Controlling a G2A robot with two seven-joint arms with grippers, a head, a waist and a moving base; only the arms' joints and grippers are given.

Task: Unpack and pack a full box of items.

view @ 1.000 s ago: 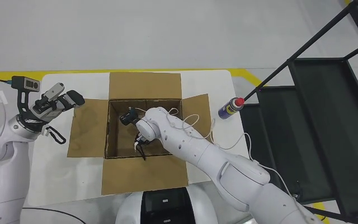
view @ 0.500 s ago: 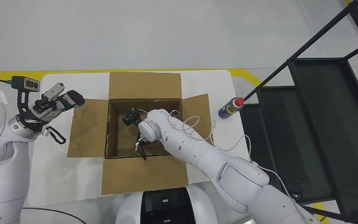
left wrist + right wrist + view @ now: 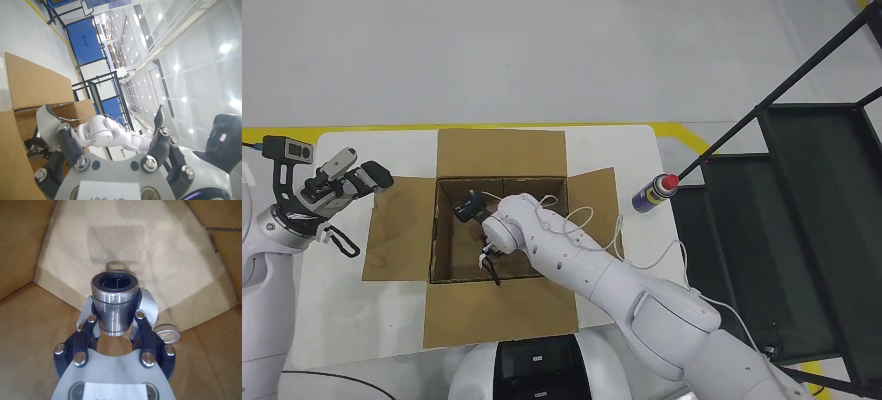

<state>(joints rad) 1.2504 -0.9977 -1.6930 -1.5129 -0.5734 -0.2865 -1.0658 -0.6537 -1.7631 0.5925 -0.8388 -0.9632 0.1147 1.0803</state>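
Observation:
An open cardboard box [image 3: 500, 160] stands in the middle of the white table. Inside it my right gripper [image 3: 115, 308] is shut on a steel cylinder with a hollow black-lined bore [image 3: 114, 300], held above the box floor. In the top view that gripper [image 3: 470, 210] is near the box's middle. A small silver ring [image 3: 167, 334] lies on the box floor beside the gripper. My left gripper [image 3: 342, 178] hangs open and empty over the table, left of the box; its fingers [image 3: 48, 121] stand wide apart.
A blue spray can with a red cap [image 3: 654, 192] lies at the table's right edge. A dark metal rack [image 3: 802, 210] stands to the right of the table. The box flaps [image 3: 392, 230] lie spread out on all sides.
My right gripper has shifted slightly to the left inside the box with the cylinder in it. The left arm has not moved.

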